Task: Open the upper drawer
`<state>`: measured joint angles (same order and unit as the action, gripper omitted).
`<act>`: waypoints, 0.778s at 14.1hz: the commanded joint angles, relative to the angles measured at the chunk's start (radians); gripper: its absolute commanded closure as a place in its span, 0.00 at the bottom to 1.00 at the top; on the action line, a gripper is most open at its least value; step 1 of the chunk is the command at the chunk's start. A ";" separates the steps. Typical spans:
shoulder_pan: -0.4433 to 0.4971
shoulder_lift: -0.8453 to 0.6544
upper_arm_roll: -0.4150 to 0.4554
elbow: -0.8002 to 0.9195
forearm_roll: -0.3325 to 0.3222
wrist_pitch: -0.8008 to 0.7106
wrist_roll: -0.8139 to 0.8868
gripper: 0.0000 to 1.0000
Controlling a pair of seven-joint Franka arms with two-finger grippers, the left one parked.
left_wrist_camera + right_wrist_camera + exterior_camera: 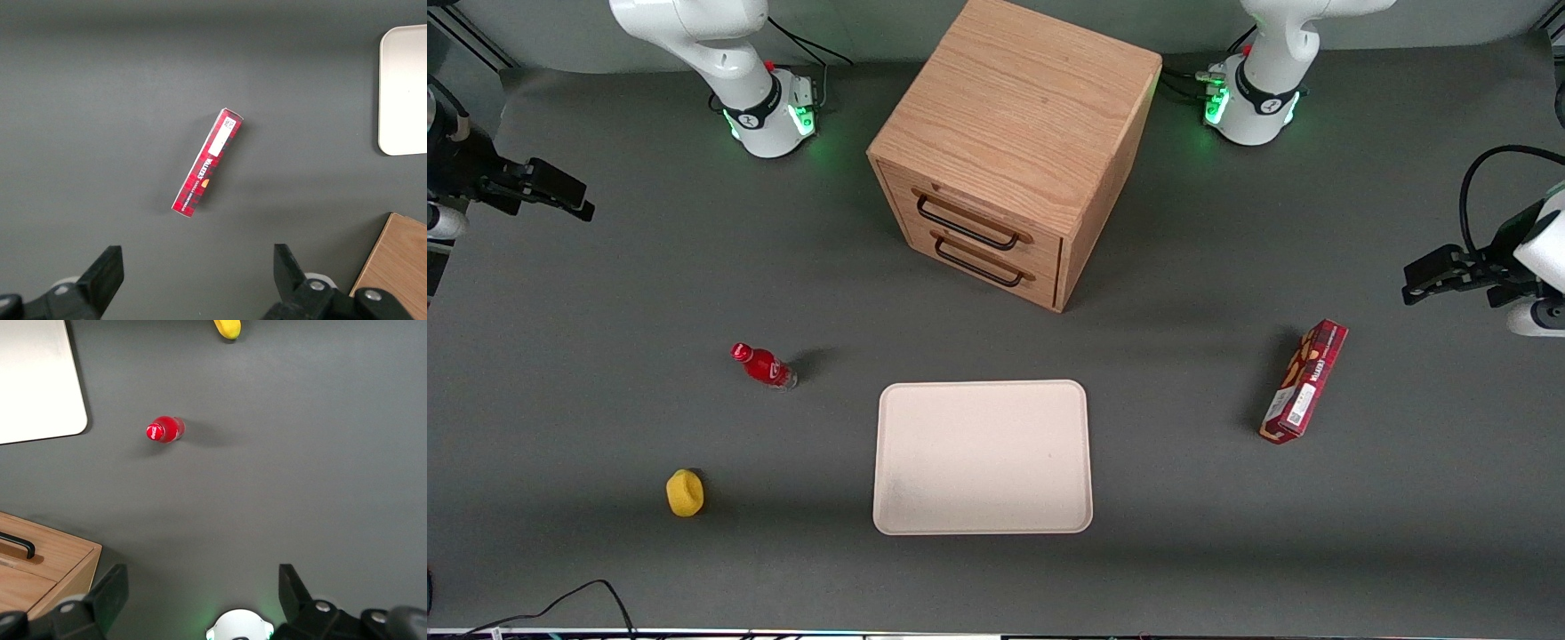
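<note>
The oak cabinet (1018, 116) stands mid-table, farther from the front camera than the tray. Its upper drawer (983, 212) is shut flush, with a thin black wire handle (967, 223); the lower drawer (983, 252) sits beneath it, also shut. My right gripper (574, 200) hangs high at the working arm's end of the table, well away from the cabinet, open and empty. In the right wrist view the gripper (202, 583) has its fingers (112, 590) spread wide over bare table, with a corner of the cabinet (63, 563) and one end of a black handle (19, 545) beside it.
A cream tray (983, 458) lies nearer the front camera than the cabinet. A red bottle (763, 365) and a yellow object (685, 493) stand toward the working arm's end. A red box (1304, 382) lies toward the parked arm's end.
</note>
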<state>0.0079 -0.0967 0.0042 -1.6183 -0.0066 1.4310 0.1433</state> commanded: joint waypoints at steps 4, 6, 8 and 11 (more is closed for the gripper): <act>0.001 0.019 0.002 0.041 -0.009 -0.040 0.024 0.00; 0.003 0.017 0.004 0.046 -0.009 -0.040 0.050 0.00; 0.004 0.002 0.008 0.054 -0.006 -0.061 -0.011 0.00; 0.012 0.014 0.052 0.117 0.004 -0.116 -0.233 0.00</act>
<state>0.0146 -0.0928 0.0298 -1.5526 -0.0051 1.3592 0.0215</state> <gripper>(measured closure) 0.000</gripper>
